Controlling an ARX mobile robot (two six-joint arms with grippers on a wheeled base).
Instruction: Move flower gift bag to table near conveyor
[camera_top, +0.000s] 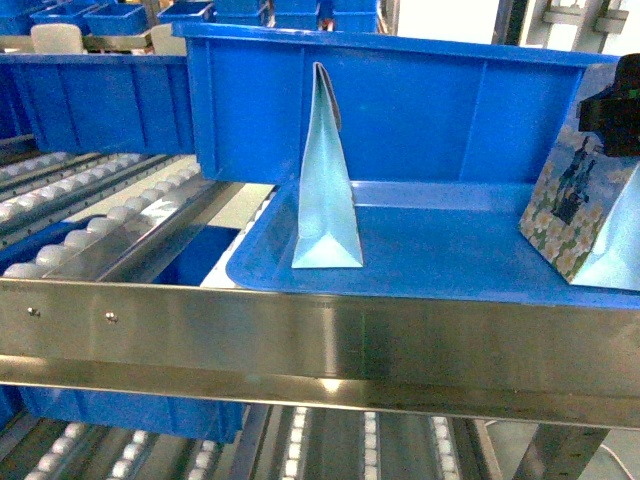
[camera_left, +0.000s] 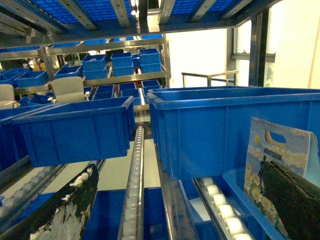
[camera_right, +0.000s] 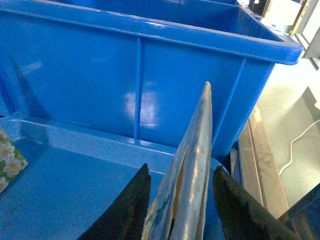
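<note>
A flower gift bag (camera_top: 578, 205) stands upright at the right end of a shallow blue tray (camera_top: 450, 262). My right gripper (camera_top: 608, 140) is at its top. In the right wrist view the bag's thin top edge (camera_right: 192, 165) rises between the two black fingers (camera_right: 131, 205), with a gap on each side, so the right gripper (camera_right: 181, 169) is open around it. A second bag (camera_top: 326, 190) stands edge-on toward the left end of the tray. My left gripper (camera_left: 178, 167) is open and empty over the conveyor rollers (camera_left: 134, 200), with a flowered bag (camera_left: 277, 152) at its right. The table is out of view.
A tall blue bin (camera_top: 400, 100) stands right behind the tray. The conveyor's steel rail (camera_top: 300, 345) runs across the front, with roller lanes (camera_top: 90, 215) and another blue bin (camera_top: 90, 95) at the left. More blue bins (camera_left: 120, 62) fill shelves behind.
</note>
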